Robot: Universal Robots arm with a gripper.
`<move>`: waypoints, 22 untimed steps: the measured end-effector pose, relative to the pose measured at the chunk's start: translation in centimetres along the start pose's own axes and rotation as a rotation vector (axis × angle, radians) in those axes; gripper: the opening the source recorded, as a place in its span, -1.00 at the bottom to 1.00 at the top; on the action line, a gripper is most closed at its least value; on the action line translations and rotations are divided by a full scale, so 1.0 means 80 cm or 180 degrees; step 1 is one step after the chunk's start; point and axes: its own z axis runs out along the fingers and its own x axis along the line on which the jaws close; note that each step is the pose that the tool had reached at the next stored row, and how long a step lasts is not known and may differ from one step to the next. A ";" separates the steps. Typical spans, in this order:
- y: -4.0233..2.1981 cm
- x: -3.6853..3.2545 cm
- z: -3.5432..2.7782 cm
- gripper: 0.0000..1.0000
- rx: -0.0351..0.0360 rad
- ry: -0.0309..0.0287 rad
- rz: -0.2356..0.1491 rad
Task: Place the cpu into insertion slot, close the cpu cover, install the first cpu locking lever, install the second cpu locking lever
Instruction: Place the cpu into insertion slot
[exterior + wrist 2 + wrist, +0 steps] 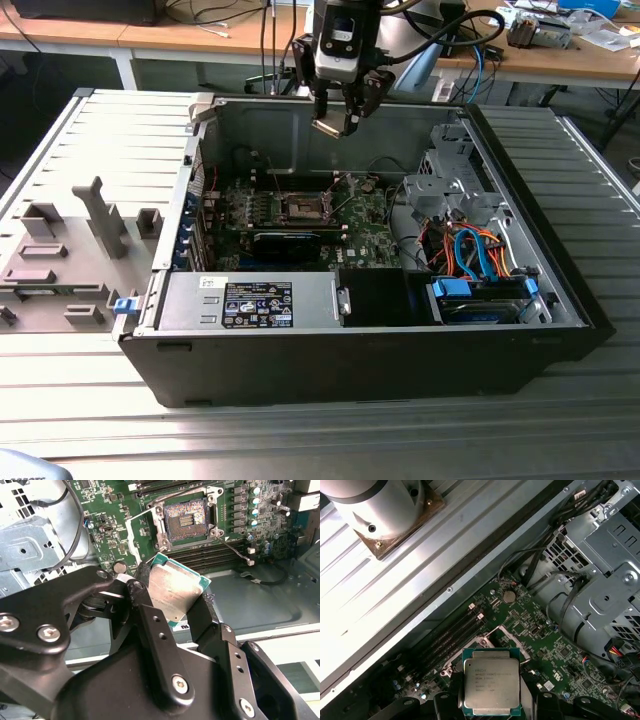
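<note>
While the fingers (156,630) clamp the cpu (491,687) edgewise, it hangs tilted above the insertion slot (186,520).

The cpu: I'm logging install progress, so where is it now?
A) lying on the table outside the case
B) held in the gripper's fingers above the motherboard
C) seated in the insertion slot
B: the gripper holds the cpu between its fingers, clear of the bare insertion slot.

a robotics lab or electronics workshop: wooden benches (150,38) strewn with cables (225,14), an opened computer case (350,370) on a ribbed metal table (300,440).
</note>
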 end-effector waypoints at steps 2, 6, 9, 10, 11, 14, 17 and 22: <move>0.0000 0.0000 0.0000 0.09 0.0000 -0.0001 0.0009; 0.0000 0.0000 0.0000 0.09 -0.0001 -0.0002 0.0025; 0.0000 0.0000 0.0000 0.09 -0.0002 -0.0003 0.0036; 0.0000 0.0000 0.0000 0.09 -0.0002 -0.0003 0.0040; 0.0000 0.0000 0.0000 0.09 -0.0002 -0.0003 0.0043; 0.0000 0.0000 0.0000 0.09 -0.0003 -0.0004 0.0053; 0.0000 0.0000 0.0000 0.09 -0.0003 -0.0004 0.0061; 0.0000 0.0000 0.0000 0.09 -0.0004 -0.0005 0.0075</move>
